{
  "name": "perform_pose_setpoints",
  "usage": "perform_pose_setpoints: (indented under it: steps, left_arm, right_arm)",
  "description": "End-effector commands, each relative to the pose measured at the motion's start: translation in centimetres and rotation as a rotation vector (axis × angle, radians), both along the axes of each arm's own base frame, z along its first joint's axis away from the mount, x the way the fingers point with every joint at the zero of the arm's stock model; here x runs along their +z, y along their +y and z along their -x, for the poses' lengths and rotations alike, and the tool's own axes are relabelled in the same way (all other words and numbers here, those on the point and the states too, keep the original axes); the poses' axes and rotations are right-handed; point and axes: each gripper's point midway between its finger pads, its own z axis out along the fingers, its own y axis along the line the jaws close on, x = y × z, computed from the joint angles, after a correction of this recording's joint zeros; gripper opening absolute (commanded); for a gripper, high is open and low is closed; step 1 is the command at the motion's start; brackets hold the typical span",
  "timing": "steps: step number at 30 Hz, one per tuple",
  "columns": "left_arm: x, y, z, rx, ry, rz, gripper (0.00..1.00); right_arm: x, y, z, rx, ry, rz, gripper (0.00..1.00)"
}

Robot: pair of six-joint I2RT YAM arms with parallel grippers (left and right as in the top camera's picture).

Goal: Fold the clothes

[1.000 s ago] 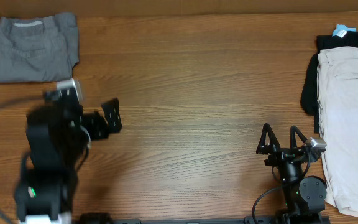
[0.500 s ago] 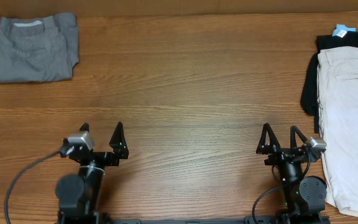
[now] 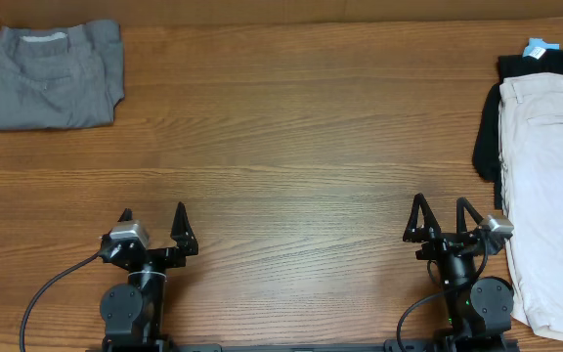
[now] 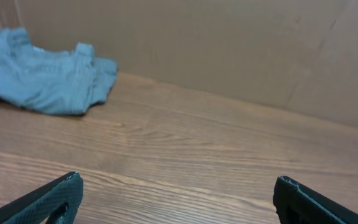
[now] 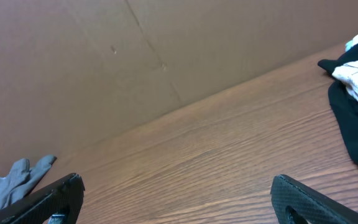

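Observation:
The grey shorts [image 3: 49, 75] lie folded at the far left corner of the table; they also show in the left wrist view [image 4: 42, 78] and at the edge of the right wrist view [image 5: 11, 180]. My left gripper [image 3: 152, 220] is open and empty near the front edge, far from the shorts; its fingers frame bare wood in the left wrist view [image 4: 179, 186]. My right gripper [image 3: 441, 213] is open and empty at the front right, its fingers spread over bare wood in the right wrist view [image 5: 176, 186].
A pile of cream shorts [image 3: 545, 196] lies along the right edge over a black garment [image 3: 541, 68] with a blue tag [image 3: 536, 47]; the pile also shows in the right wrist view [image 5: 356, 106]. A cardboard wall [image 4: 229, 43] backs the table.
The left arm has drawn back from the middle left of the table to the front edge and settled there, its gripper open. The right arm has not moved.

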Motion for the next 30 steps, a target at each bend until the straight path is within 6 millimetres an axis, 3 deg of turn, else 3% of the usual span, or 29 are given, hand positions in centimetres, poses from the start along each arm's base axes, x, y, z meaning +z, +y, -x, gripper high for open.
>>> perform_pose_setpoints:
  steps: [1, 30]
  left_arm:
    - [0.08, 0.21, 0.04, 0.0, -0.006, -0.102, 1.0]
    - [0.06, 0.49, 0.04, 0.012, -0.005, -0.102, 1.0]
  right_arm:
    - [-0.18, 0.05, 0.01, 0.004, -0.005, 0.01, 1.0]
    - [-0.18, 0.05, 0.01, 0.004, -0.005, 0.01, 1.0]
